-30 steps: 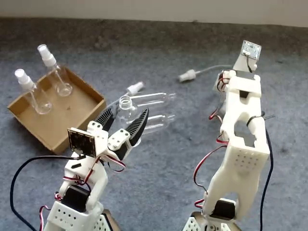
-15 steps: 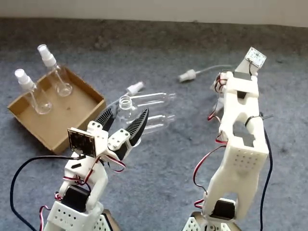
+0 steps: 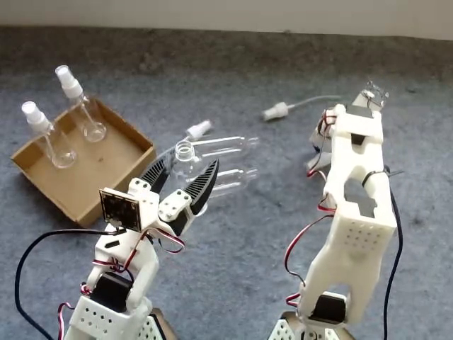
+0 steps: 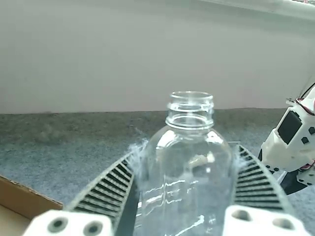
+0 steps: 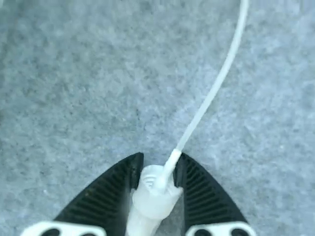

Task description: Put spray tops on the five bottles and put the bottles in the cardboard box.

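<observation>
My left end effector (image 3: 188, 167) is clamped on an open bottle (image 4: 189, 162), one finger on each flank. It holds the bottle upright with its bare neck pointing up. My right end effector (image 5: 160, 157) is pinched on a spray top (image 5: 152, 189), whose dip tube (image 5: 211, 88) runs straight out past my fingertips. The coming move turns on that mismatch, I judge: the neck lies off to the left of my right end effector, across open worktop (image 3: 255, 234). The bottle's long axis stands vertical, so the tube must tip downward before it can thread the mouth. The right arm carries the top and should travel; the left need only hold steady. Just to the right of the held bottle lie two uncapped bottles (image 3: 226, 144) on their sides, with a loose top (image 3: 199, 129) near them and another (image 3: 277, 111) lying toward my right arm. The cardboard box (image 3: 106, 163) sits left of my left arm with two capped bottles (image 3: 49, 138) inside and room beside them.
</observation>
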Available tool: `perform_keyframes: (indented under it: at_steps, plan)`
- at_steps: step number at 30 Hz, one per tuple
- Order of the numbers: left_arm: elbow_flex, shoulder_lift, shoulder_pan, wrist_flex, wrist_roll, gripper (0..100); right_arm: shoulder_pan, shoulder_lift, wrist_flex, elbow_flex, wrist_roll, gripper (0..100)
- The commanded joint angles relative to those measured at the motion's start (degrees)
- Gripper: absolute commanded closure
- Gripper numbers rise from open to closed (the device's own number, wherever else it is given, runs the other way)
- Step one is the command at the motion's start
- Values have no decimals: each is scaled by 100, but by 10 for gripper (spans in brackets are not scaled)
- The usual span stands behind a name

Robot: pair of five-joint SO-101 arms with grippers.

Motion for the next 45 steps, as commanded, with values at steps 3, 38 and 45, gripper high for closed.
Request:
perform_keyframes:
  at_steps: [3,38,45]
  plan:
    - [127,-66,-84,-9,35,853,198,-127,602,-92,-79,995]
    - [127,-66,-84,9,35,853,919,-1156,3116,-321,-2840,994]
    - [127,-66,-84,9,35,853,857,-532,3116,-347,-2875,994]
